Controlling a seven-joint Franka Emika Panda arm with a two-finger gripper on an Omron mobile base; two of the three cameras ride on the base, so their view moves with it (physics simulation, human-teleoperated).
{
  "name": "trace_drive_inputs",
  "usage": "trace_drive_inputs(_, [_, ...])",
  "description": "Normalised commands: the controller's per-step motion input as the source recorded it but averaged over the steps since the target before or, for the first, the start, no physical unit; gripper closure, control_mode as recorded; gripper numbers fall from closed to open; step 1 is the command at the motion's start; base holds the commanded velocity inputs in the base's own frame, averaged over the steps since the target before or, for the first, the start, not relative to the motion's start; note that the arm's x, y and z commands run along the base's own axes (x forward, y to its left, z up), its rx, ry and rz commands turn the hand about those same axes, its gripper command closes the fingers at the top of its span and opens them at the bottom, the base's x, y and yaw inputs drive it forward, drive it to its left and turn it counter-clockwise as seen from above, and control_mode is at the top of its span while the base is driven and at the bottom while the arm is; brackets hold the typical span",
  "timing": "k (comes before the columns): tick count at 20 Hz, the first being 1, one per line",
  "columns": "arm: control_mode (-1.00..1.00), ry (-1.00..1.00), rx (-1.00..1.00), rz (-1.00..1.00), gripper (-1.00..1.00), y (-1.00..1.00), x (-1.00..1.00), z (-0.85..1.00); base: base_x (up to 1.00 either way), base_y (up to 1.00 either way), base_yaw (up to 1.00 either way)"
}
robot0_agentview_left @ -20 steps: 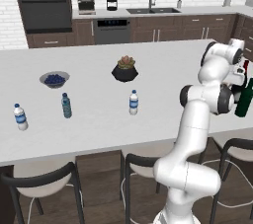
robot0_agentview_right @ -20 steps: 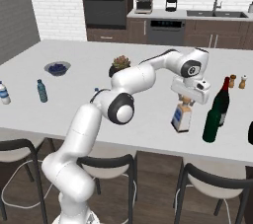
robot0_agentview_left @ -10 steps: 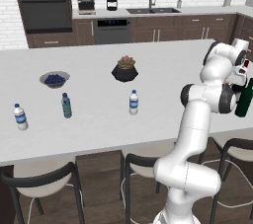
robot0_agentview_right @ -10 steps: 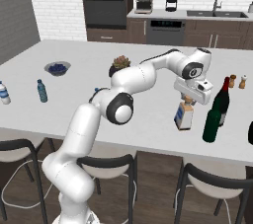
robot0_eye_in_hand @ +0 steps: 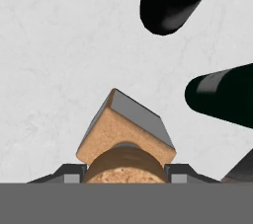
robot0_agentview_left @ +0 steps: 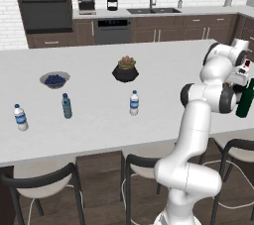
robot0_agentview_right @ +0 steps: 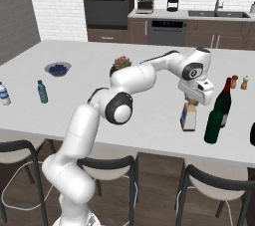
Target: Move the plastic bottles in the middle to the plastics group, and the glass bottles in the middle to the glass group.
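Rightward and slightly away from the viewer is how the arm's wrist has drifted since the earlier frames, carrying the squat square bottle with it, closer to the two wine bottles.

Largest is the white island counter, spanning the middle of both base views. Across it the white arm reaches from the lower left of the right base view to right of centre. At the right of that view stand the dark green wine bottle and, just behind it, the nearly black wine bottle with the red neck. The gripper sits over the square bottle's tan stopper; in the hand view its fingers flank the cork on both sides, pinching it.

In the left base view, a small clear water bottle stands at centre, well apart from the blue-tinted bottle and another clear bottle at the left. Behind them sit a light grey bowl and a potted plant.
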Motion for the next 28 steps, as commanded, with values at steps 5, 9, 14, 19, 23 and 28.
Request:
trace_drive_inputs(5, [-1.00, 0.00, -0.02, -0.12, 1.00, -0.16, 0.00, 0.00, 0.00, 0.00, 0.00])
trace_drive_inputs(9, [-1.00, 0.00, 0.00, -0.11, 1.00, -0.26, 0.00, -0.05, 0.00, 0.00, 0.00])
trace_drive_inputs(14, [-1.00, 0.00, 0.00, -0.06, 1.00, -0.13, 0.00, -0.10, 0.00, 0.00, 0.00])
trace_drive_inputs(19, [-1.00, 0.00, 0.02, 0.00, 1.00, 0.00, 0.00, -0.27, 0.00, 0.00, 0.00])
trace_drive_inputs(23, [-1.00, 0.00, 0.00, -0.01, 1.00, 0.00, 0.00, -0.04, 0.00, 0.00, 0.00])
trace_drive_inputs(28, [-1.00, 0.00, 0.00, 0.00, -1.00, 0.00, 0.00, 0.00, 0.00, 0.00, 0.00])
